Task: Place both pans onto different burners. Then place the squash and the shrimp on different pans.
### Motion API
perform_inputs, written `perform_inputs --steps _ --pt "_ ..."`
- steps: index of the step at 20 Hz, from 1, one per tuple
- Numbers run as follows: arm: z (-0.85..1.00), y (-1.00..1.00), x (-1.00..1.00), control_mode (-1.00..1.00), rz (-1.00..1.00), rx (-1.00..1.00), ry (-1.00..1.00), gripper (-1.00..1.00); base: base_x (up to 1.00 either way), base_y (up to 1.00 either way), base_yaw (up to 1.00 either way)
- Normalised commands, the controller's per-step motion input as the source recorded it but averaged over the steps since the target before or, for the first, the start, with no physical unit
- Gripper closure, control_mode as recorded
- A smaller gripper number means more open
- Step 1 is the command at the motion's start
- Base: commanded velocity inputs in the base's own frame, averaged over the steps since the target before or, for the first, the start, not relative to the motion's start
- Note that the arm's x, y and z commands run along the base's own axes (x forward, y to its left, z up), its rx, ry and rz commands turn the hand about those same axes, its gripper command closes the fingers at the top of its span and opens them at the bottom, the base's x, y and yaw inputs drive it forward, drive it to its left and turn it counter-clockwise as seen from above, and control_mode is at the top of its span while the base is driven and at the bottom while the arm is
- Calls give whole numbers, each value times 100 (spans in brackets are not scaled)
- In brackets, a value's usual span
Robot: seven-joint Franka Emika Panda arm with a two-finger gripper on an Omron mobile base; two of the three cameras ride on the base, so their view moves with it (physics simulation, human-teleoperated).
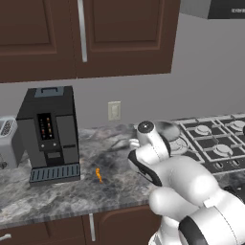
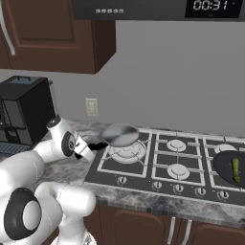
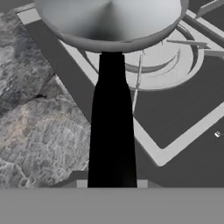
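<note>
The gripper (image 2: pixel 91 147) clamps the black handle (image 3: pixel 111 127) of the silver pan (image 2: pixel 120 134), which hangs just above the large burner (image 2: pixel 127 152) at the cooktop's left end. With such a far-out grip the bowl may tip or land off-centre on the grate. The shrimp (image 1: pixel 98 175) waits on the counter; the squash (image 2: pixel 235 170) lies in the black pan (image 2: pixel 225 165).

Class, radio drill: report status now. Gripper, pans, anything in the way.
Gripper shut on shiny silver-grey bowl-shaped pan, held above the large burner ring. Flat black pan carries green squash. Small orange shrimp on counter. Path clear.
</note>
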Motion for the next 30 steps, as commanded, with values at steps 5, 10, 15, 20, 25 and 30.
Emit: perform_inputs --steps 5,10,15,20,25,30 --pt "-2 -15 0 -100 -13 0 0 100 0 0 0" --pt "-8 -11 0 -100 -9 0 0 100 0 0 0" --pt "-14 -5 0 -100 -7 0 2 100 0 0 0" --pt "-23 -1 9 -100 -6 0 2 100 0 0 0" --pt "-20 0 38 -100 0 0 1 100 0 0 0" --pt "-7 0 36 -100 0 0 2 100 0 0 0"
